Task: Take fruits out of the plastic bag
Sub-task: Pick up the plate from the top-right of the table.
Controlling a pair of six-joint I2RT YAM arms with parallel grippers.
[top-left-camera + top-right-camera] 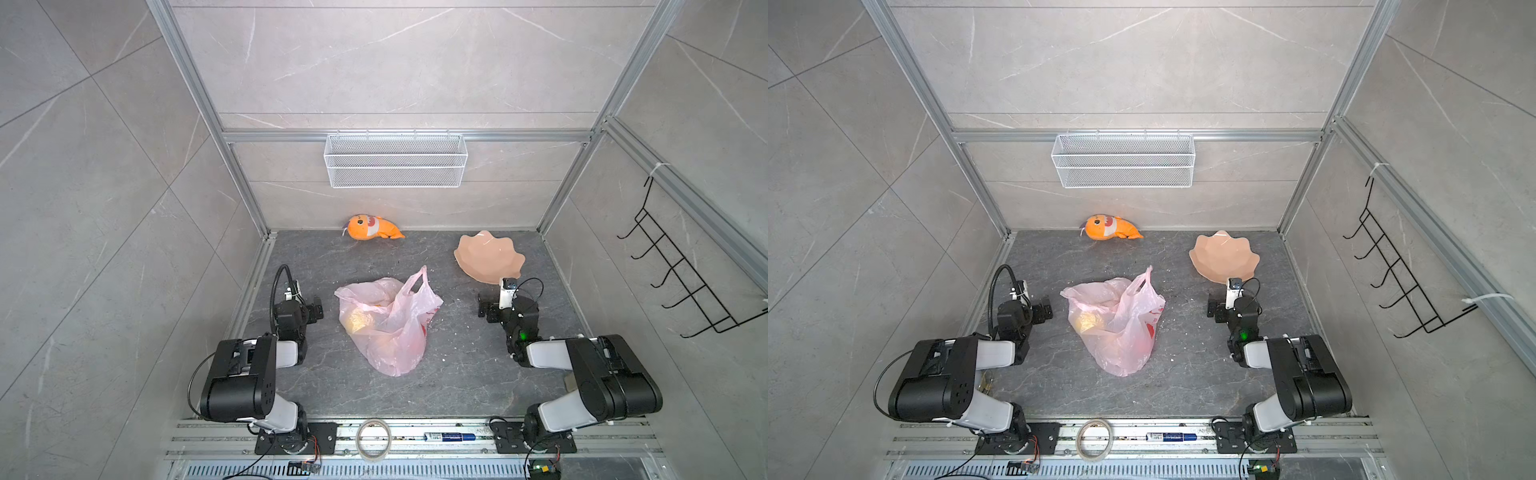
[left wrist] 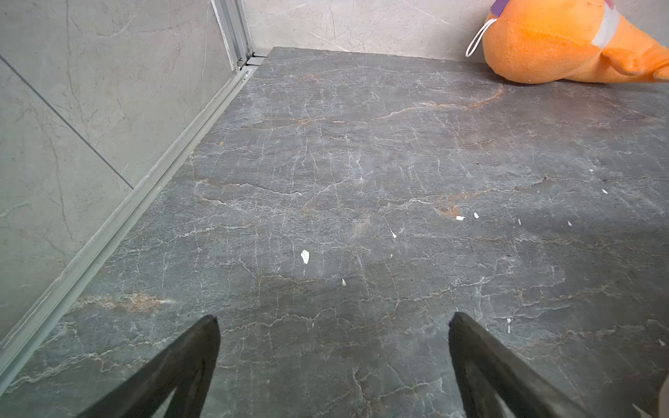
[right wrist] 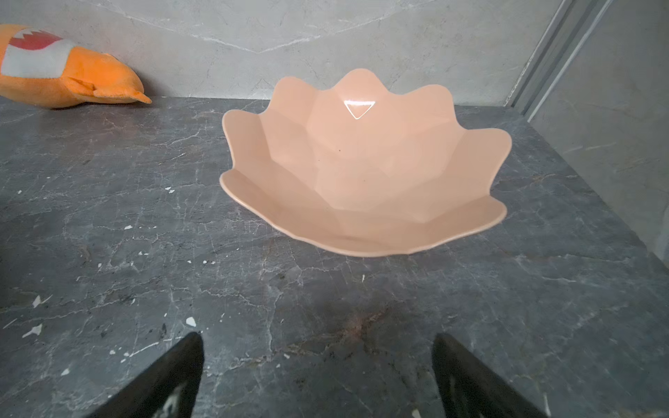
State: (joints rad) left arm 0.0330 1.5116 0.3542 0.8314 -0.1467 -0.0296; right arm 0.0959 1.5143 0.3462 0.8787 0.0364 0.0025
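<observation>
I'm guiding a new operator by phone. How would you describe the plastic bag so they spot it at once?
Start from the dark marbled tabletop and look at its middle. There lies the plastic bag, crumpled, one loop handle sticking up. Unlike the orange plush shark at the back and the rigid peach scalloped plate, it is thin, translucent pink.

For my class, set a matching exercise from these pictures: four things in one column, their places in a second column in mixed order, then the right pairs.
Things
1. plastic bag
2. plush shark
3. scalloped plate
4. wire basket

Places
a. hung on the back wall, above the table
b. middle of the table
c. on the table, against the back wall
d. on the table, far right side

Pairs: 1-b; 2-c; 3-d; 4-a
</observation>
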